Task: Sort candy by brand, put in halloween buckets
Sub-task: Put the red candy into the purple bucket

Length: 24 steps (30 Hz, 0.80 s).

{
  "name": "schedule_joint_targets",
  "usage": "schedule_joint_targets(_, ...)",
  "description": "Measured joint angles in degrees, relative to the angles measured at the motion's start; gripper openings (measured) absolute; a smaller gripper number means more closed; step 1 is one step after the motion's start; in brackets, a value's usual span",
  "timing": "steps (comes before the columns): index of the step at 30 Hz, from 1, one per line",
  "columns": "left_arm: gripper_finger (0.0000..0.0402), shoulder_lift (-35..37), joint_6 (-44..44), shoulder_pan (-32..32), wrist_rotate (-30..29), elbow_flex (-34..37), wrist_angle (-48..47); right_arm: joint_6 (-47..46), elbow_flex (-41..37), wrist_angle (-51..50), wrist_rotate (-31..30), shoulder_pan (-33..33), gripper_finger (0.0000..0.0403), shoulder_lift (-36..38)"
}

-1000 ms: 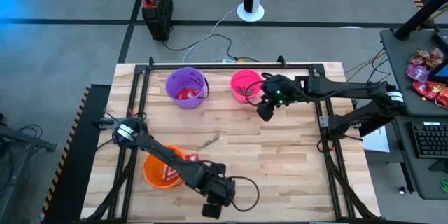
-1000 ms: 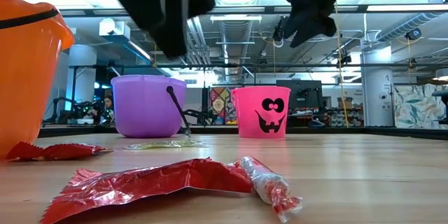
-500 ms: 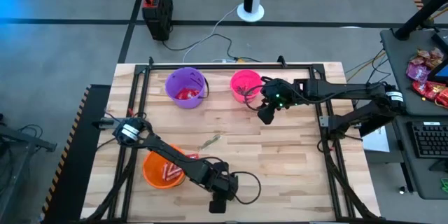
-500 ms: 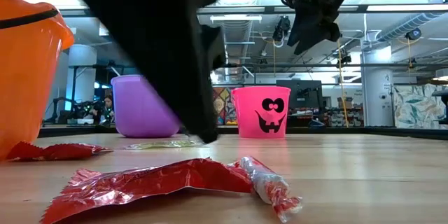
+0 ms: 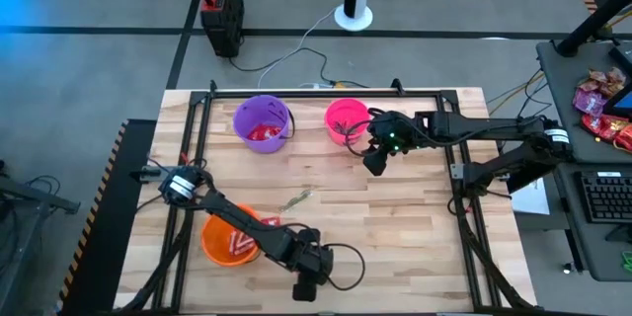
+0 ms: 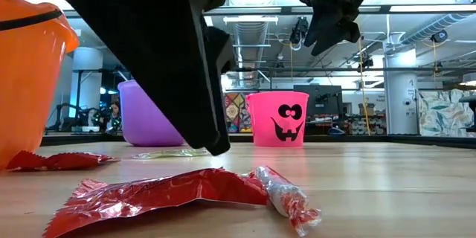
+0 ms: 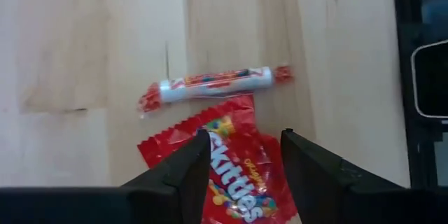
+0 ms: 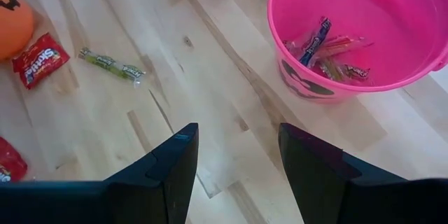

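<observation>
My left gripper (image 7: pixel 245 134) is open and low over the table's near edge (image 5: pixel 307 284). Its fingers stand on either side of a red Skittles packet (image 7: pixel 236 176) that lies flat on the wood. A white roll candy with red print (image 7: pixel 213 82) lies just beyond the packet. My right gripper (image 8: pixel 238 137) is open and raised above the table beside the pink bucket (image 5: pixel 346 119), touching nothing. The pink bucket (image 8: pixel 357 35) holds thin stick candies. The purple bucket (image 5: pixel 263 123) holds red packets, and the orange bucket (image 5: pixel 228 240) holds white-and-red roll candies.
A green stick candy (image 5: pixel 296 198) lies mid-table, and another red packet (image 5: pixel 268 222) rests against the orange bucket. In the low view the red packet (image 6: pixel 167 193) and roll candy (image 6: pixel 286 197) lie close to the camera. Bare wood spreads to the right of mid-table.
My left gripper has come down from well above the table to just over the red packet at the near edge, shifting slightly to the right. The candy and buckets have stayed where they were.
</observation>
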<state>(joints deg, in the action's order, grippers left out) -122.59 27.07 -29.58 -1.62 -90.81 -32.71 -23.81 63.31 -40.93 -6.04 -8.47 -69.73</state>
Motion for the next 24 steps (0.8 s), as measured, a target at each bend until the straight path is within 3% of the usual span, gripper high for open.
schedule_joint_targets(7,0.0176,0.00,-0.03,0.00,0.64,4.47,7.17,0.00,0.00,0.12,-0.02,0.00,0.0192,0.00)
schedule_joint_targets(14,0.0157,0.05,1.04,0.00,-3.96,6.83,7.82,-0.03,0.00,0.11,-0.02,0.00,0.0192,0.00)
schedule_joint_targets(18,0.0118,0.08,-0.98,0.00,-4.65,6.91,7.78,-0.17,0.00,0.13,-0.02,0.00,0.0192,0.00)
schedule_joint_targets(24,0.0014,0.43,-1.77,0.00,-4.92,6.73,7.61,-0.20,0.00,0.14,-0.04,0.00,0.0192,0.00)
